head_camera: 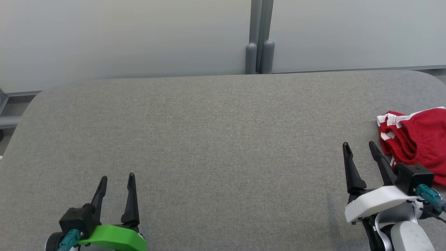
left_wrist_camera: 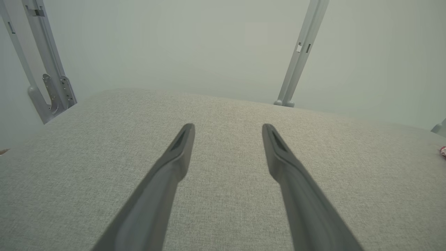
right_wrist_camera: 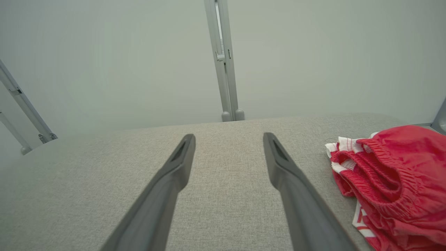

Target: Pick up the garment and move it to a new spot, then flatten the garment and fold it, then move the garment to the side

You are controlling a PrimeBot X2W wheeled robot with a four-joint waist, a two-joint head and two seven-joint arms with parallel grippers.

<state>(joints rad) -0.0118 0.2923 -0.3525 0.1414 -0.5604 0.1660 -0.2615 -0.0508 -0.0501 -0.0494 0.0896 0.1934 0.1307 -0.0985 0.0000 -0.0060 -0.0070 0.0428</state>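
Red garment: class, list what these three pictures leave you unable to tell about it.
Head view: the garment runs past the right edge, and the black block behind the right gripper covers its near corner.
Right wrist view: cut off by the right and bottom edges; bunched, so its full shape and lower layers are hidden.
Left wrist view: a tiny red-and-white sliver at the right edge, too small to read.
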